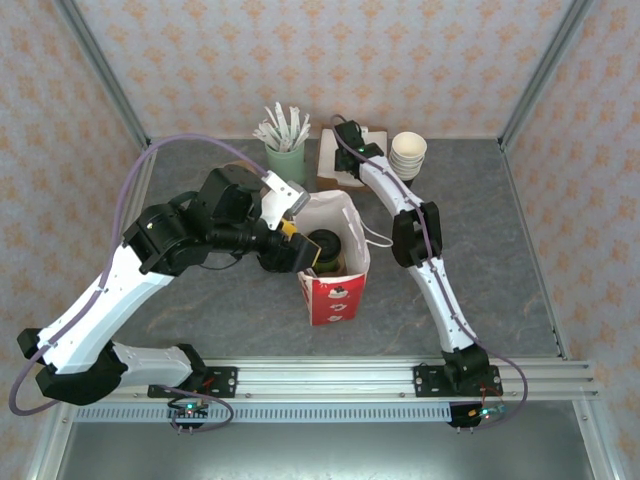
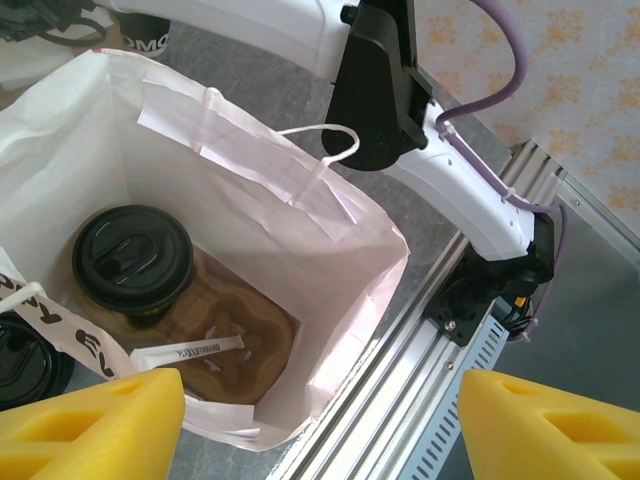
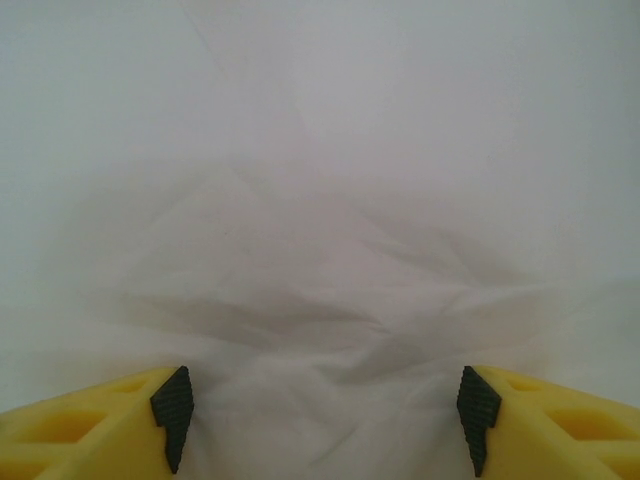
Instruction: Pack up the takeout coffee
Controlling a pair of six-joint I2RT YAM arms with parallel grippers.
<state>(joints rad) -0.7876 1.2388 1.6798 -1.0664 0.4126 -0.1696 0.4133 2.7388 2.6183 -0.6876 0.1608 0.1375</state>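
Heads up, left gripper (image 2: 320, 415) and right gripper (image 3: 320, 410) both sit part open, and clipping the floppy bag (image 2: 250, 235) could topple your takeout coffee (image 2: 133, 262) at its 9 o'clock.

At the back of the grey bench (image 1: 520, 260), a green cup (image 1: 287, 162) holds white wrapped sticks (image 1: 283, 128). A brown box (image 1: 327, 172) stands beside it, with a stack of cream paper cups (image 1: 408, 155) to its right.

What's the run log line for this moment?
takeout coffee: inside bag | left gripper: open above bag | right gripper: open facing white paper
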